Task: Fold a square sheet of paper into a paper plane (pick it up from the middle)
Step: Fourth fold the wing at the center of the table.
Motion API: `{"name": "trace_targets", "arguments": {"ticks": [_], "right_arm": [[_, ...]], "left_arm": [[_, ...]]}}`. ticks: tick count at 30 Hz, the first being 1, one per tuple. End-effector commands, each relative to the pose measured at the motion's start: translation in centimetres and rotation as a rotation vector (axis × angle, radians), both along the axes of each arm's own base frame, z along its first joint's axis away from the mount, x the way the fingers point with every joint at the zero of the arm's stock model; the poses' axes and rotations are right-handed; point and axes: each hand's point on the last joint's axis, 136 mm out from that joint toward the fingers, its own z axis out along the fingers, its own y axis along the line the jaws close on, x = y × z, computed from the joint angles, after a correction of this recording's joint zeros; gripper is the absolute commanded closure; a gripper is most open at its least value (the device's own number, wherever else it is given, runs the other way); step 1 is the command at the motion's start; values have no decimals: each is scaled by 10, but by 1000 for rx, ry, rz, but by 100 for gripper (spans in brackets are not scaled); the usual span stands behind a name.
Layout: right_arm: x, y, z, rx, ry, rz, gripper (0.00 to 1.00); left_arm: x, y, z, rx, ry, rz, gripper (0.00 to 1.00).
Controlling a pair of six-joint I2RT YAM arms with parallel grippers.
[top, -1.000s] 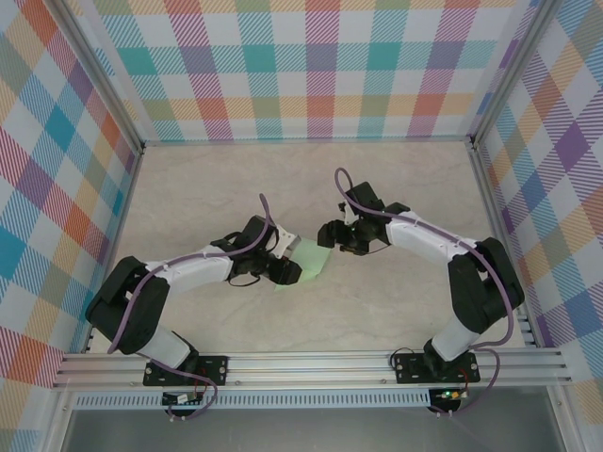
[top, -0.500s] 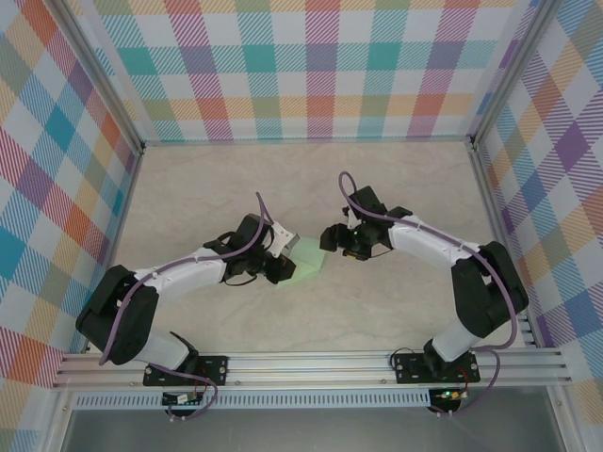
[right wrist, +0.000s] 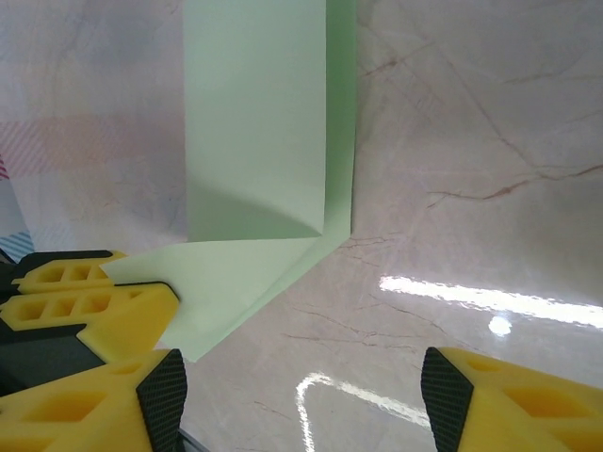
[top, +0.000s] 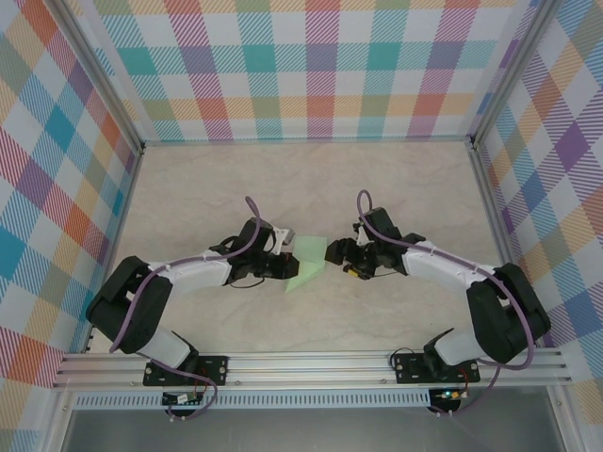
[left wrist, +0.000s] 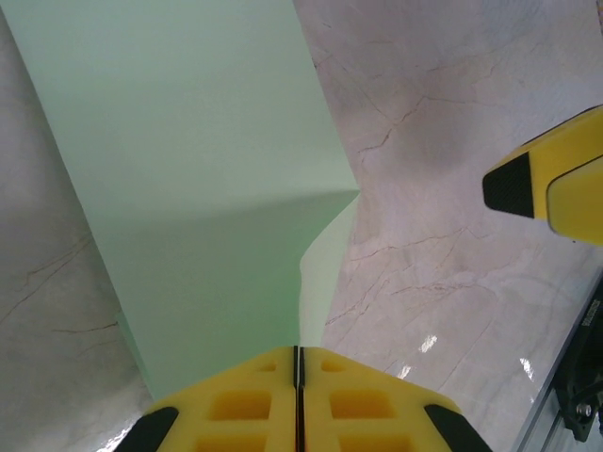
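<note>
A flat table [top: 188,202] with a pale beige, marble-look top, crossed by thin brown veins and glossy enough to mirror bright lights. On it, slightly nearer than the middle of the surface, lies a pale mint-green sheet of paper [top: 313,262], plain and unmarked. The sheet is folded over on itself, one layer against the tabletop and another raised above it.

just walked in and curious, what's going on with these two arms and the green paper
Paper folding is under way. The left gripper is shut on an edge of the pale green sheet of paper, which already shows a fold. The right gripper hangs open just beside it, above the table.
</note>
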Motion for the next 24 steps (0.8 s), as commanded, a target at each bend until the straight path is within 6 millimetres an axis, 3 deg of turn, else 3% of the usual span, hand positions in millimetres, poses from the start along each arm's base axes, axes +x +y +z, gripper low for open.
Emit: {"name": "trace_targets", "arguments": {"ticks": [1,6,15,24], "right_arm": [[8,22,8,135,-5,14,33],[11,29,-2,153,2,35,37],[14,43,-17,205,-10,104,41],[13,58,-1,328,-85,191,44]], "left_arm": [[6,-4,11,-70,-19,46,92],[0,-2,11,-86,-19,39,93],[-4,0,28,-126,-63,24,94],[-4,4,30,-127,-72,18,95]]}}
